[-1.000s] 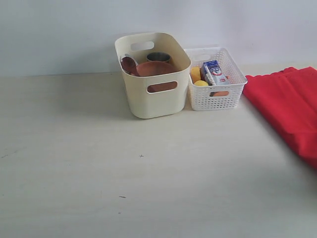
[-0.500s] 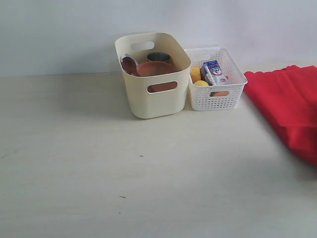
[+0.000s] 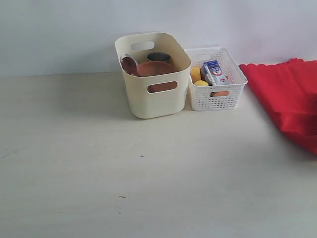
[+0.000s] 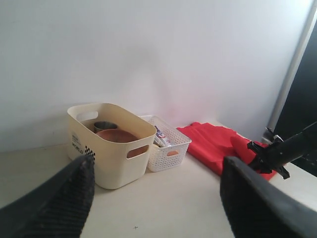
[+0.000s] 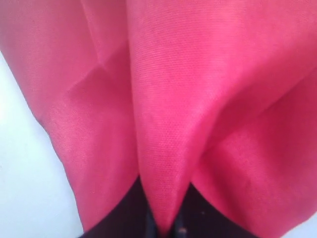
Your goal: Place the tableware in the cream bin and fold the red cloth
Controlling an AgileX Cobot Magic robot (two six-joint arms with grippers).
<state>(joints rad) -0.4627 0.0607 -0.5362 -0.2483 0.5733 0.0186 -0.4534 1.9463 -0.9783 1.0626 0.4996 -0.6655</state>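
Red cloth [image 3: 290,99], one, is pinched in the closed right gripper [image 5: 165,228]; its scalloped edge has drawn nearer the one white basket [image 3: 218,96]. One cream bin [image 3: 153,101]. Left gripper [image 4: 158,168] wide, empty.

- A plain white wall [image 3: 59,29] stands behind, bare and evenly lit.
- The surface [image 3: 99,188] is pale beige with a faint grain and meets the wall in a straight line.
- Two small dark specks [image 3: 141,156] mark it.
- In the left wrist view a pale upright strip [image 4: 296,64] edges the wall, with a dark area [image 4: 311,99] beyond.
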